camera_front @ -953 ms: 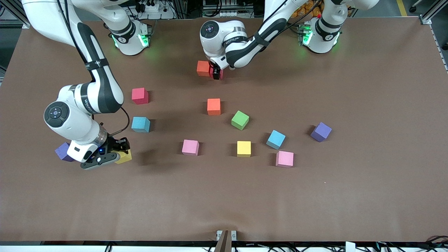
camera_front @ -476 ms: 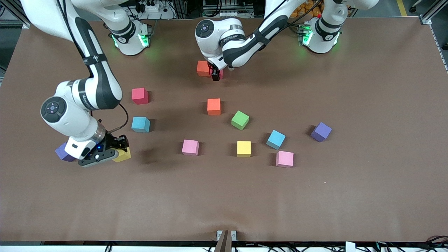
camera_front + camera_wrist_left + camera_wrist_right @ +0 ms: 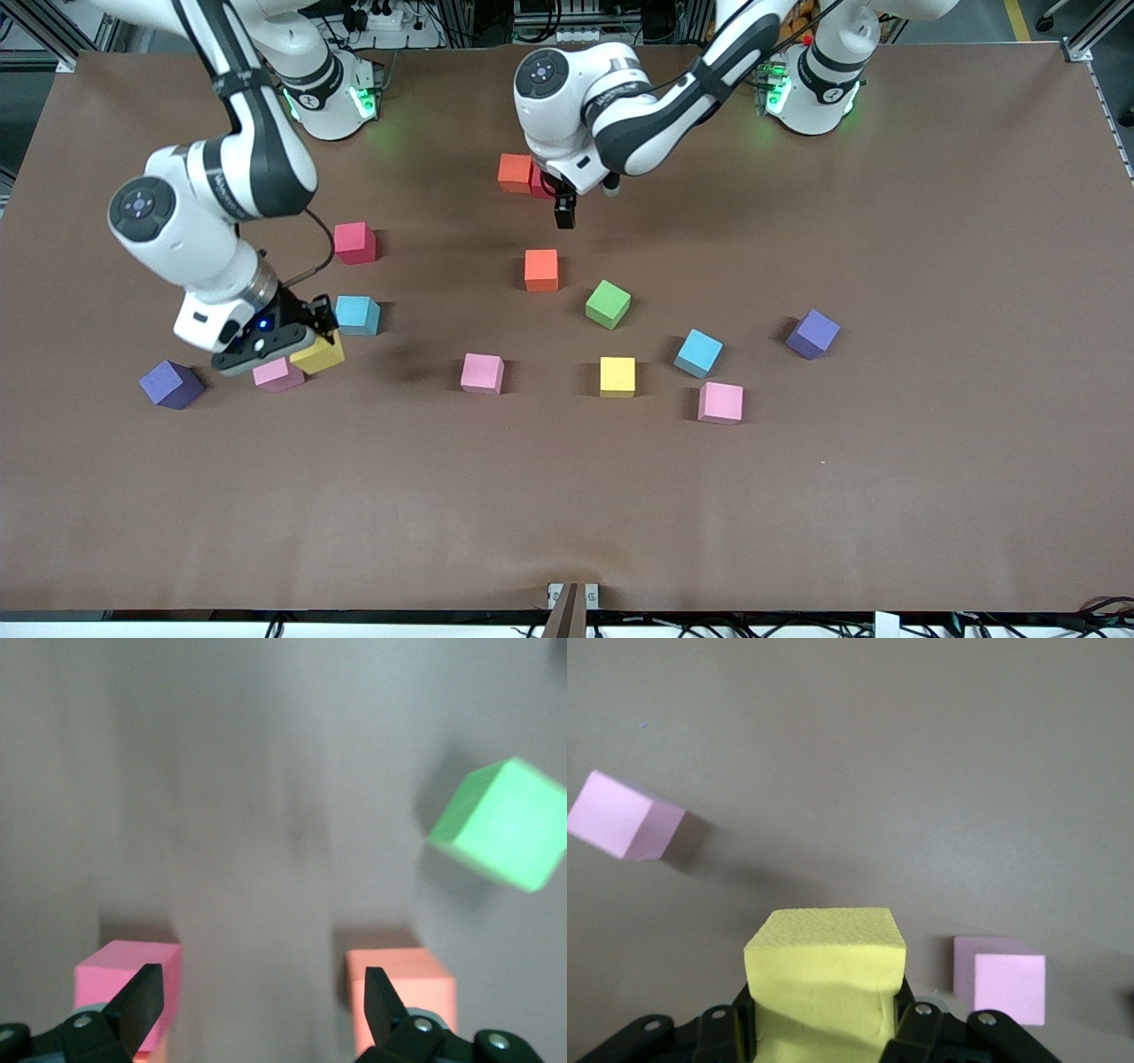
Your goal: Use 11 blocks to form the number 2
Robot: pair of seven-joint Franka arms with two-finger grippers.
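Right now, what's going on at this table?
The right gripper is shut on a yellow block and holds it above the table, over a pink block, toward the right arm's end. The left gripper hangs open with nothing in it, close to an orange block and a red block set side by side. The other blocks lie scattered singly, so no digit shows yet.

The yellow block (image 3: 826, 979) looks like pitted matte foam; the brown table (image 3: 797, 496) cover seems cloth-like, dull.
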